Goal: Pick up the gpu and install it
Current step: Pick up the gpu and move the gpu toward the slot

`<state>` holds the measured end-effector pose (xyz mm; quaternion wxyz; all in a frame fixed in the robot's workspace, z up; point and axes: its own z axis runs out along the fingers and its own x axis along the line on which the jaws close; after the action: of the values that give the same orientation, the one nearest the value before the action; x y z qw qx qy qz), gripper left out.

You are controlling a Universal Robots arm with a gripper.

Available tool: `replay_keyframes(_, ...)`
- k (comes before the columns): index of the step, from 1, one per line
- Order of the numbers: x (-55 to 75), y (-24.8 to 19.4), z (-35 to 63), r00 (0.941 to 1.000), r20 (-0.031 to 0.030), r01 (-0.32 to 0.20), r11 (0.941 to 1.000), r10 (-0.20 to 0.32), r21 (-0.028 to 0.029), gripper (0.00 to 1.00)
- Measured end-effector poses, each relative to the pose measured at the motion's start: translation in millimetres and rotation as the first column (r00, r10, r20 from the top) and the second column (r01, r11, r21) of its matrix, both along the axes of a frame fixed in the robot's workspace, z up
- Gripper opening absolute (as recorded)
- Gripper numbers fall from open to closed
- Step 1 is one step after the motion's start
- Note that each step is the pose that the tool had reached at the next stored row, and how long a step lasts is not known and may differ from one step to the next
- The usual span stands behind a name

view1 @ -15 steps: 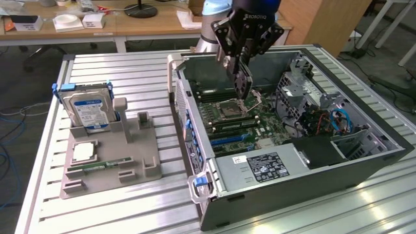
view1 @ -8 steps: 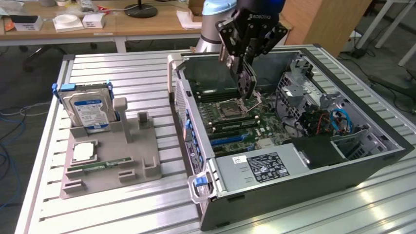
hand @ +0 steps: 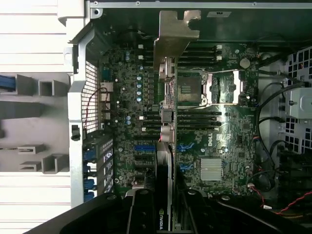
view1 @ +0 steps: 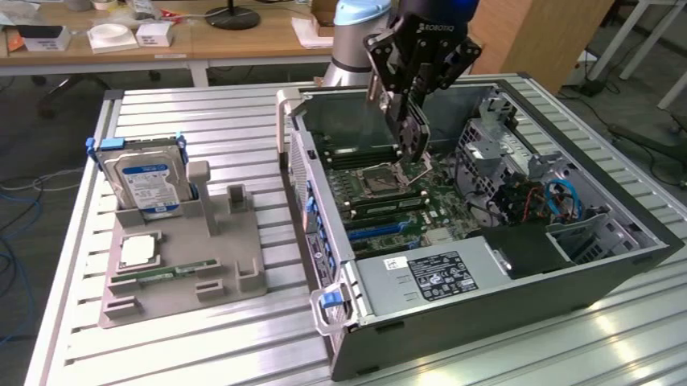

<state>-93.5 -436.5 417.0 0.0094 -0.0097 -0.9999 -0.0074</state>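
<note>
Above the open computer case (view1: 601, 265), over its motherboard (hand: 122, 97), the gripper (view1: 413, 121), marked ROBOTIQ, pinches the gpu (view1: 419, 146) between its fingers. The card hangs edge-on, with a silver bracket (hand: 173, 34) at one end. NVIDIA reads on the card near the fingers, DELL on the board. Beside the case, a blue-labelled hard drive (view1: 150, 181) stands in a grey holder (view1: 215, 257), its print unreadable.
</note>
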Motion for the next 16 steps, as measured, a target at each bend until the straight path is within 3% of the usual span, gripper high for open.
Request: replay_keyframes(16,20.0,0.0,0.0,1.0000,0.0000,0.000,1.0000,0.000,0.0000,0.26)
